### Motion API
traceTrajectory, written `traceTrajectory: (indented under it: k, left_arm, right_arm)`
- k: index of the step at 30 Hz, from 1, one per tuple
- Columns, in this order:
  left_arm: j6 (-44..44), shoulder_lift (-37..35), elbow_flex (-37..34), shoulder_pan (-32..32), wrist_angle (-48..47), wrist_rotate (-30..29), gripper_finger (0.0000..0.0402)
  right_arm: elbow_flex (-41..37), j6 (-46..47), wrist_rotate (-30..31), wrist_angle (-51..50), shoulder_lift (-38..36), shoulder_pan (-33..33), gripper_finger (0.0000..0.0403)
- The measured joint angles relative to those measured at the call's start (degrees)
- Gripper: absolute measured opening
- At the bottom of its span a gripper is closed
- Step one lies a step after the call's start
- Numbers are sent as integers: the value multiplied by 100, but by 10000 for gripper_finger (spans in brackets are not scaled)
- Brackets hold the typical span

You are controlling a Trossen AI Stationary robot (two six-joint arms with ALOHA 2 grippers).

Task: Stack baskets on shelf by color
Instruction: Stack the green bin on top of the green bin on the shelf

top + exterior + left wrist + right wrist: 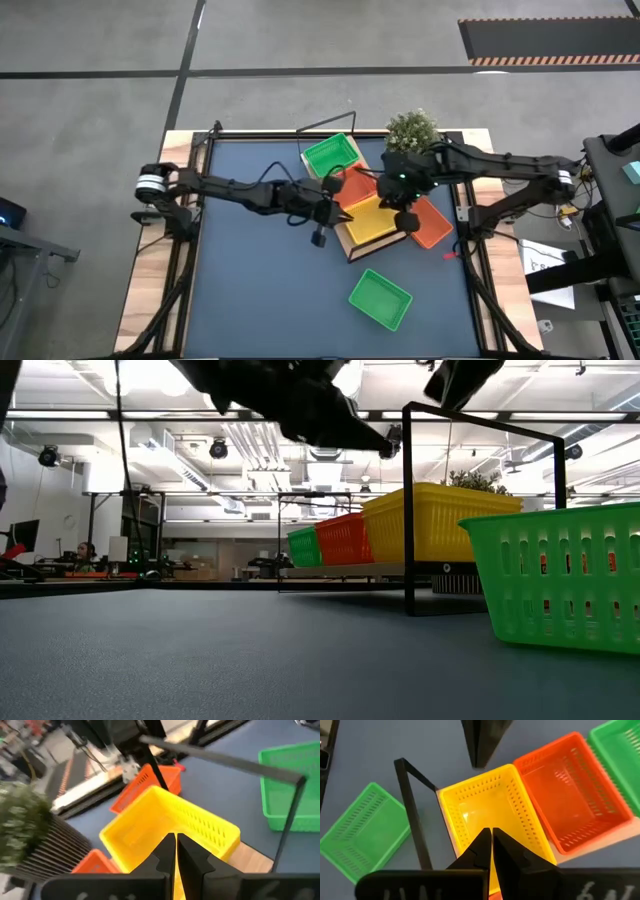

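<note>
Baskets, plastic mesh: green (331, 157), red-orange (355, 184), yellow (372, 219) on light-wood shelf (352, 247); loose green basket (380, 298) at six o'clock. Both claws (320, 238) (408, 224) together, empty. Advice: part fingers, grip one rim squarely.

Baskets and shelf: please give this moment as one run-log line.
shelf: green basket, orange basket, yellow basket | off shelf: second green basket, second orange basket | left gripper, right gripper: shut, empty

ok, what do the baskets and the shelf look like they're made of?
Baskets, e.g. the yellow basket: likely moulded plastic with a slightly glossy finish; the walls are slotted mesh in one uniform bright colour.
Shelf: the board looks like light wood, or possibly laminate, pale tan and matte. Its end frame is thin, black and straight-edged, probably painted metal rod.
</note>
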Motion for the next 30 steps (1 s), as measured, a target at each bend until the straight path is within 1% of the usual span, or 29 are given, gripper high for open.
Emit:
traceTrajectory:
  k: [4,10,14,18,20,23,28,30]
  left_arm:
    - [-8,411,261,43,-70,122,0]
    - [-65,784,437,42,-72,155,0]
    - [-169,686,448,20,-60,157,0]
    - [-170,373,450,13,-12,158,0]
    - [-168,187,448,13,-56,155,0]
    - [-168,-129,439,0,-201,153,0]
    - [-170,-717,402,-224,-430,153,0]
    - [-168,-934,319,-379,-431,155,0]
  right_arm:
    - [-12,205,361,-5,-252,293,8]
    - [-14,353,405,-20,-330,629,9]
    - [-27,429,425,101,-331,982,9]
    - [-39,716,450,412,-394,1600,8]
    - [-47,969,720,593,-427,2012,9]
    - [-69,1458,1278,776,-428,2711,8]
    - [-79,2551,2327,961,-182,3920,8]
    - [-79,2958,2591,1084,4,4316,8]
